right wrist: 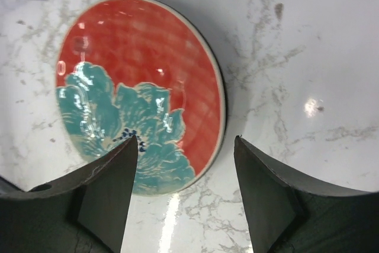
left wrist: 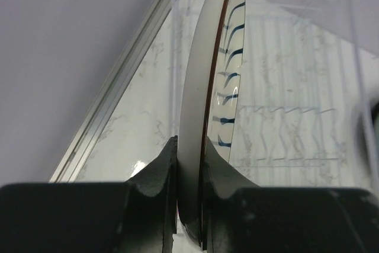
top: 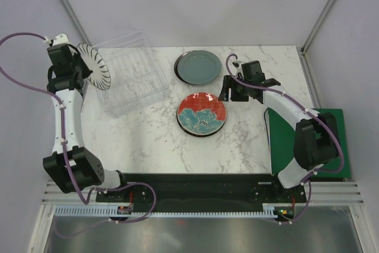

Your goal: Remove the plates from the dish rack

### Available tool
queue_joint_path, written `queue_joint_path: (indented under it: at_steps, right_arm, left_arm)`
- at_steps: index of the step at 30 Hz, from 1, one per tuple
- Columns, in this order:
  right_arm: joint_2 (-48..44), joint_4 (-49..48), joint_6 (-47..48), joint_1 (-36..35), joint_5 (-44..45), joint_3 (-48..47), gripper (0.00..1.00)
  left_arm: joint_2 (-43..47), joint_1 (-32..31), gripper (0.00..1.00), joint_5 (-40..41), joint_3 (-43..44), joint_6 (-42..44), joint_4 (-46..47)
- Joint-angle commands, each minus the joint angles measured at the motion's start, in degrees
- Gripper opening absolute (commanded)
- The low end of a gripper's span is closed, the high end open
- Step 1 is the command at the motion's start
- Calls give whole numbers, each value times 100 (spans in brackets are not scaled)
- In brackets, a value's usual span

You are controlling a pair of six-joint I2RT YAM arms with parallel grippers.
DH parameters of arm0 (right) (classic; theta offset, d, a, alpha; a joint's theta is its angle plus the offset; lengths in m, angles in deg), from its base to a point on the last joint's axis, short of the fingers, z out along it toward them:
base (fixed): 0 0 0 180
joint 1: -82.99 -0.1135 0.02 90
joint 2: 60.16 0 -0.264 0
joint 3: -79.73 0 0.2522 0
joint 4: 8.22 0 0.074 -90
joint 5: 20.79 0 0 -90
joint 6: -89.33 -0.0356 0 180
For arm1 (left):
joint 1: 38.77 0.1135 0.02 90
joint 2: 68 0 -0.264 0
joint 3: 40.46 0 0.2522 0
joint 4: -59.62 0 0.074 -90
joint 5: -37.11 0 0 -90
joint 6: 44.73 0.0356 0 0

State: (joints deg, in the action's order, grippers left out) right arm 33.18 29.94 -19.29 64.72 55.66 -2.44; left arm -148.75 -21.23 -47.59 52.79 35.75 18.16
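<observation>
My left gripper [top: 81, 66] is shut on the rim of the white plate with black radial stripes [top: 95, 66] and holds it upright at the left end of the dish rack [top: 130, 81]. In the left wrist view the plate's edge [left wrist: 198, 87] sits between both fingers [left wrist: 157, 176], with the rack [left wrist: 296, 122] behind. The red plate with teal flowers [top: 202, 114] lies flat mid-table. The grey-teal plate [top: 197, 66] lies behind it. My right gripper [top: 234, 94] is open and empty, hovering over the red plate's right edge [right wrist: 142, 75]. The brown and cream plates are out of view.
A flat green board [top: 299, 140] lies at the right edge of the marble table [top: 148, 140], under my right arm. Grey walls and a metal frame close in the left, back and right sides.
</observation>
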Motion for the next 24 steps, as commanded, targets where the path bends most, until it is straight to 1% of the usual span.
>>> queue_joint_path:
  at_steps: [1,2,3,4,5,6,7,8,10,11,12,13,14,17,18,21,24]
  right_arm:
    - [-307,-681,-186,-37,-1175,-244,74]
    - [-308,-865,-300,-46,-1403,-235,75]
    - [-273,-1302,-458,-46,-1867,-218,75]
    - [-246,-1498,-764,-46,-2054,-235,75]
    - [-220,-1700,-871,-63,-2221,-244,75]
    - [-133,-2033,-1003,-107,-2388,-296,75]
    - [-80,-2097,-1091,-134,-2425,-366,75]
    - [-27,-2219,-1109,-186,-2486,-515,75]
    - [140,-2395,-1337,-213,-2741,-612,76]
    - [202,-2823,-1477,-222,-2855,-613,76]
    - [324,-3053,-1635,-222,-2960,-604,76]
    - [386,-3264,-1959,-230,-3179,-604,76]
    - [456,-3710,-2110,-265,-3251,-587,76]
    - [755,-4240,-2558,-353,-3348,-613,76]
    - [825,-4320,-2629,-380,-3366,-648,76]
    - [1045,-4374,-2656,-520,-3348,-806,76]
    - [1177,-4628,-2779,-617,-3418,-824,76]
  left_arm:
    - [744,-31,2,-1205,692,-410,450]
    - [823,-31,2,-1389,630,-515,450]
    - [894,-31,2,-1757,543,-777,459]
    - [964,-40,2,-2004,342,-875,485]
    - [1095,-40,2,-2259,218,-1015,537]
    - [1166,-40,2,-2818,60,-1321,729]
    - [1245,-40,2,-3094,-324,-1516,914]
    - [1403,-40,2,-3653,-546,-1935,1125]
    - [1570,-49,2,-4114,-1161,-2377,1819]
    - [1710,-58,2,-4542,-1381,-2919,2195]
    - [1755,-110,2,-4703,-1687,-3142,2469]
    - [1773,-145,2,-4853,-1777,-3318,2733]
    - [1825,-215,2,-4976,-1839,-3520,2935]
    - [1896,-593,2,-4951,-1989,-3592,3104]
    - [1896,-820,2,-4951,-2024,-3592,3130]
    - [1923,-1234,2,-4811,-2129,-3618,3227]
    - [1870,-1533,2,-4845,-2322,-3890,3639]
